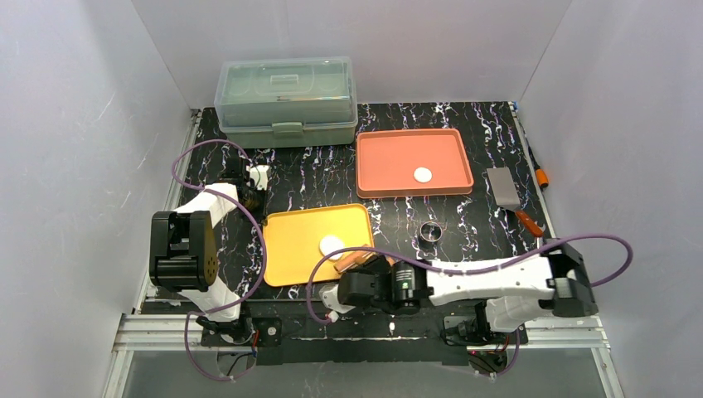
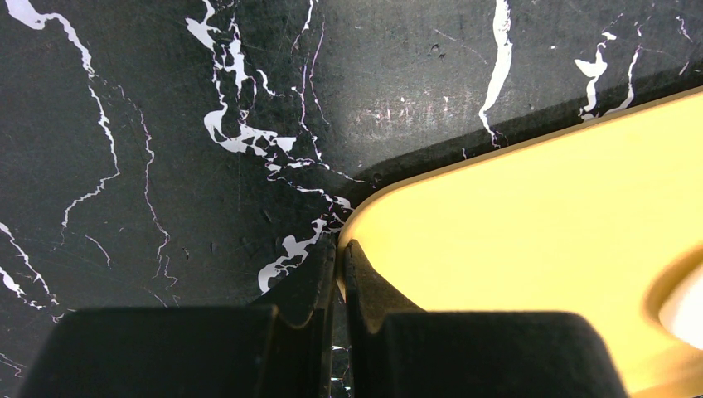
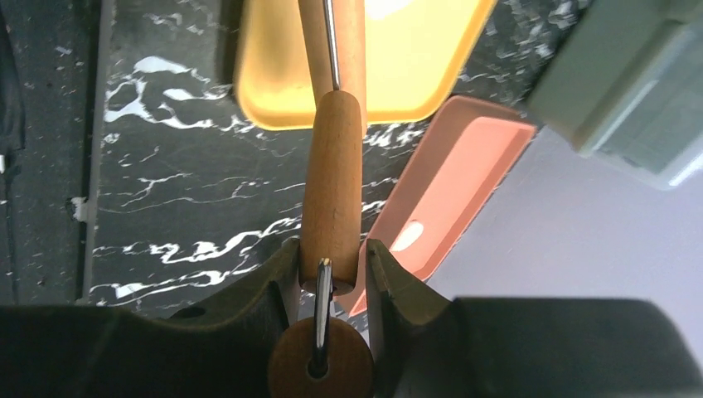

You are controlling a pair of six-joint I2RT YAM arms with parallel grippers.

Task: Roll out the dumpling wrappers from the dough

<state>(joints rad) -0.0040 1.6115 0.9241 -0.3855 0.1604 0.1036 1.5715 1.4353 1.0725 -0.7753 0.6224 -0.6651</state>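
Note:
White dough [image 1: 332, 245] lies flattened on the yellow tray [image 1: 298, 249]. One round dumpling wrapper [image 1: 424, 175] sits in the orange tray [image 1: 373, 157]. My right gripper [image 1: 369, 278] is shut on the handle of a wooden rolling pin [image 1: 352, 261], whose roller lies at the yellow tray's near right side, just beside the dough. In the right wrist view the gripper [image 3: 332, 257] clamps the rolling pin handle [image 3: 332, 182], which points at the yellow tray [image 3: 273, 83]. My left gripper [image 2: 340, 249] is shut on the yellow tray's [image 2: 539, 215] corner rim, at the tray's far left corner.
A small metal ring [image 1: 429, 232] stands on the black marble table in front of the orange tray. A scraper [image 1: 507, 192] with an orange handle lies at the right. A closed green box [image 1: 286, 99] sits at the back left. White walls enclose the table.

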